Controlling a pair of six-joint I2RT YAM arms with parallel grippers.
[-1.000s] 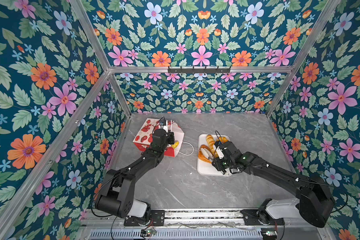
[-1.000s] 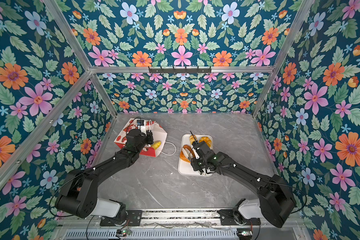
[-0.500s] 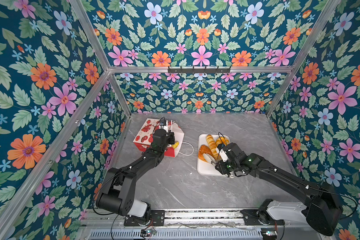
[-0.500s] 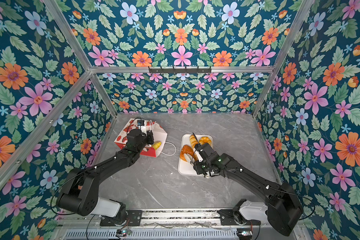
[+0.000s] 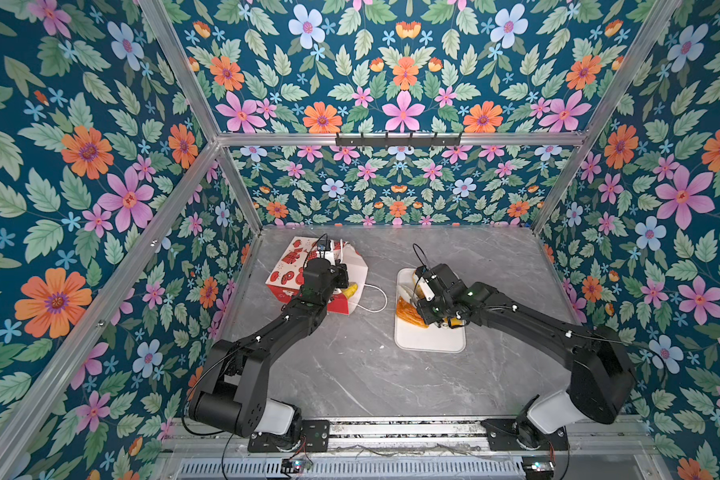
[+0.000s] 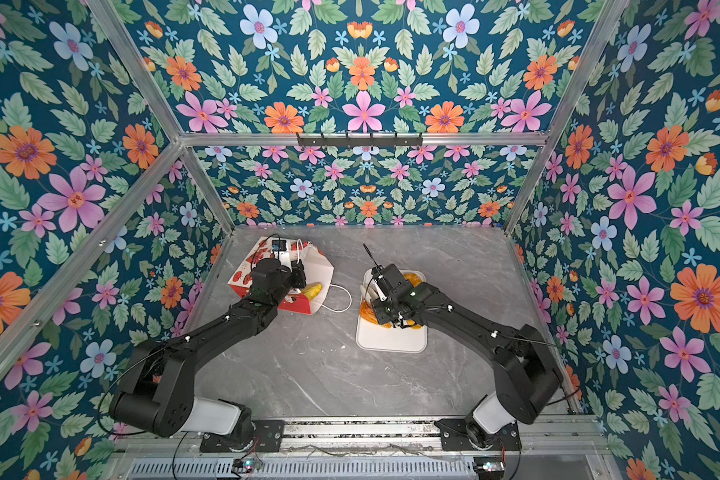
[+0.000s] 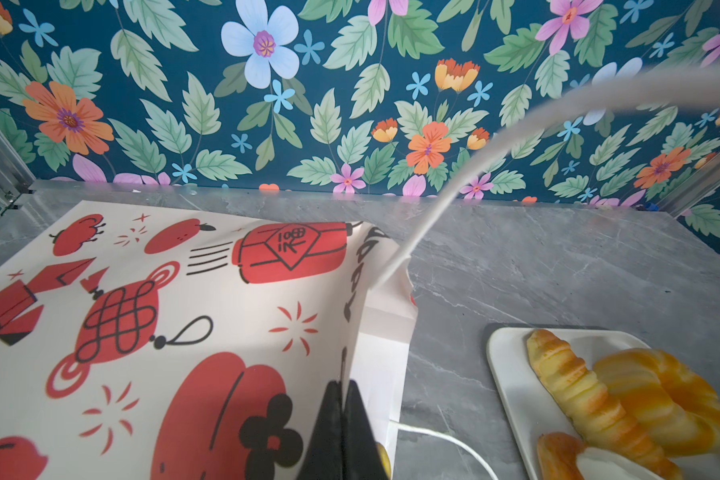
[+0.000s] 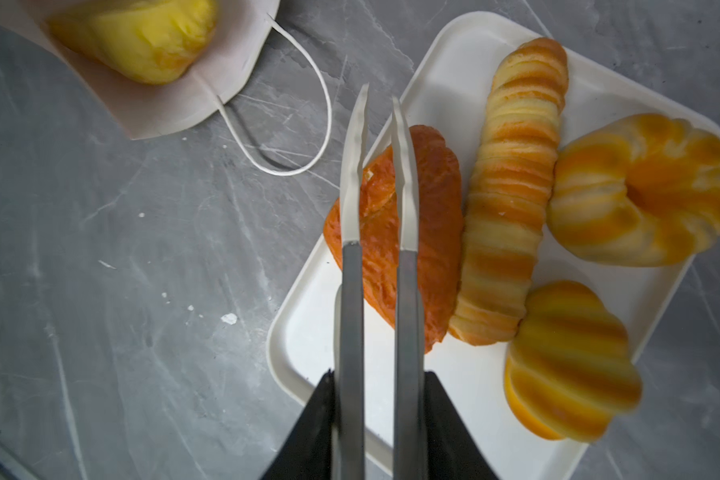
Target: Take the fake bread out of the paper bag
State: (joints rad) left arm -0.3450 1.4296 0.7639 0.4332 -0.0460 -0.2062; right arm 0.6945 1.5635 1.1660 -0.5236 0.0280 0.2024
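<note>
Fake bread (image 8: 512,187) lies on tray (image 8: 304,357); left fingers (image 7: 323,440) pinch paper bag (image 7: 163,311) rim, right fingers (image 8: 449,436) squeeze empty tongs (image 8: 352,291).

Paper bag (image 5: 288,266) left — tray (image 5: 429,340) right

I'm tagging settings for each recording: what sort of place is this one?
Probably a purpose-built robot test cell, not a real kitchen: floral-print wall panels in an aluminium frame, a grey marble-look tabletop, and a left arm and right arm mounted on a front rail.
</note>
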